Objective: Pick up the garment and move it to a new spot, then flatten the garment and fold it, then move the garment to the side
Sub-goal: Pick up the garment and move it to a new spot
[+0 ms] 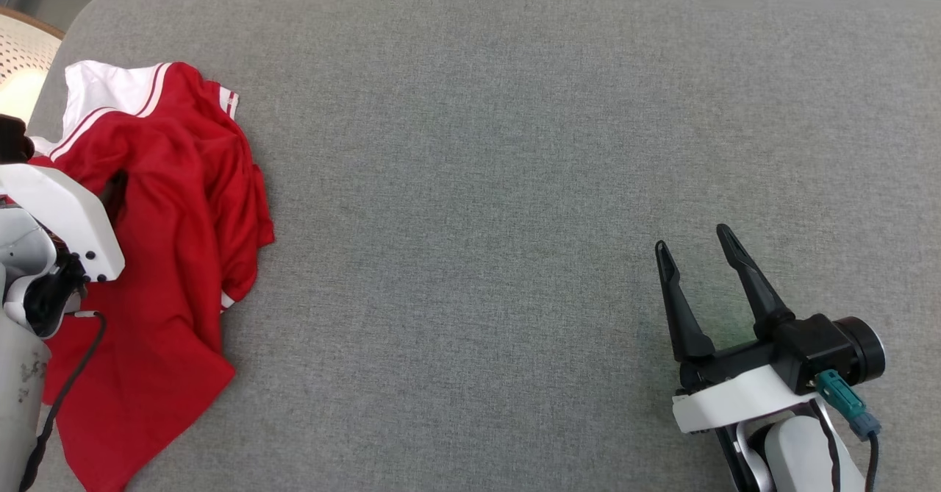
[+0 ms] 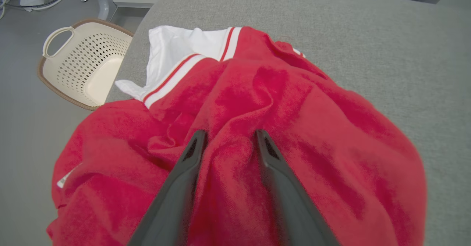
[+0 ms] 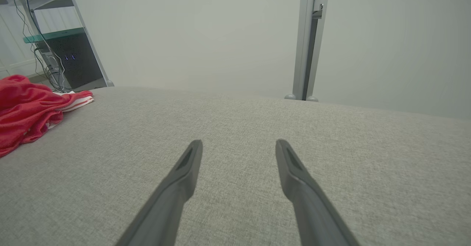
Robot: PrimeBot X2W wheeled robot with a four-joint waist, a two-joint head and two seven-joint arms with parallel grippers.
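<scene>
left gripper (image 2: 229, 137) partly open astride a ridge of the red garment (image 2: 312, 121), cloth not yet pinched — right gripper (image 3: 239, 145) wide open and empty above the grey surface (image 3: 368, 165), head view, garment crumpled at the surface's left edge

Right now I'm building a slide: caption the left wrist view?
Left pincer astride a ridge of crumpled red garment on grey surface, basket beyond.

Left hand (image 2: 230, 132) astride red garment (image 2: 294, 110)
</scene>
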